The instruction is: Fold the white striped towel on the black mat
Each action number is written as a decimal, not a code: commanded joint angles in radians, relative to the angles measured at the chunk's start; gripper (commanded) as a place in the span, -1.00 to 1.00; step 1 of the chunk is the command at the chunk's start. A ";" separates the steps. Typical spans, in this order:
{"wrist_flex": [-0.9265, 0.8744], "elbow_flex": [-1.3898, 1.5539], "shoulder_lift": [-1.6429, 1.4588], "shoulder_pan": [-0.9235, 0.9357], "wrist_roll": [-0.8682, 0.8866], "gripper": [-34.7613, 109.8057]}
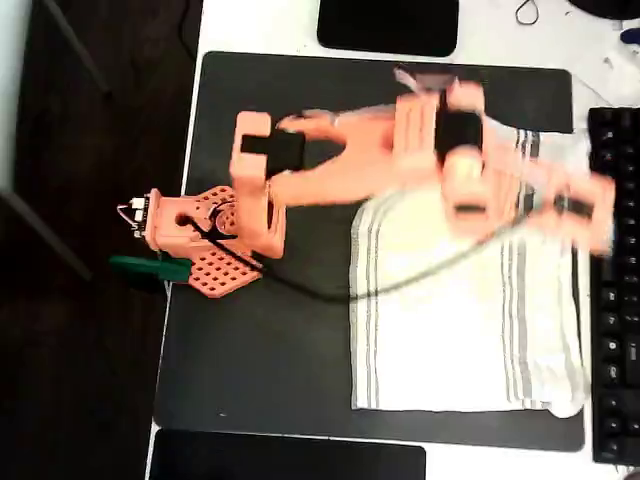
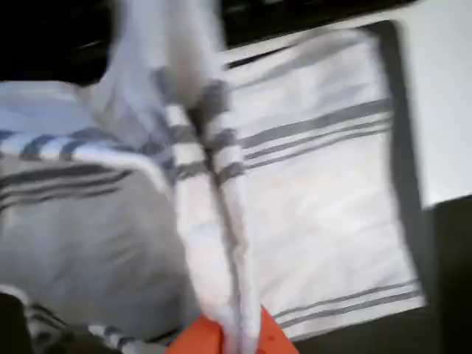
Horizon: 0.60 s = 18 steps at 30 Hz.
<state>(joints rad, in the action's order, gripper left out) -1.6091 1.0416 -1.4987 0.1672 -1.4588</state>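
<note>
Towel: The white towel (image 1: 450, 330) with grey stripes lies on the right part of the black mat (image 1: 260, 350) in the overhead view. Its bottom part is flat. Its top part is hidden under the arm. Its right edge reaches close to the keyboard.

Towel up close: In the wrist view a bunched fold of the towel (image 2: 214, 243) runs from the orange pincer up the middle of the picture. The rest of the cloth lies spread out below it, with grey stripe bands on the left and right.

Mat: The mat is big and dark. It lies on the white surface (image 1: 260, 25). Most of its left half is bare, apart from the arm's base.

Arm: The orange arm (image 1: 340, 165) stands on the left side of the mat and reaches right, over the top of the towel. It looks blurry.

Pincer: In the overhead view the pincer (image 1: 580, 210) is a blur over the towel's top right part, near the keyboard. In the wrist view the pincer (image 2: 225, 335) shows at the bottom edge, pinched on the fold of towel and holding it up off the rest.

Keyboard: A black keyboard (image 1: 615, 300) sits on the right edge of the overhead view, just beside the mat.

Other things: A shiny black rectangle (image 1: 388, 25) lies above the mat, and another one (image 1: 290, 458) lies below it. A black cable (image 1: 320, 290) runs from the arm's base across the mat and over the towel.
</note>
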 commanded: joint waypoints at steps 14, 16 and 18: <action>0.543 0.388 0.175 0.367 -0.252 -0.45; 0.566 0.413 0.173 0.367 -0.262 -0.43; 0.561 0.414 0.152 0.360 -0.267 -0.36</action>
<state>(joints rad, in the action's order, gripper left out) -1.0630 1.4573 -1.3177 0.5323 -1.7150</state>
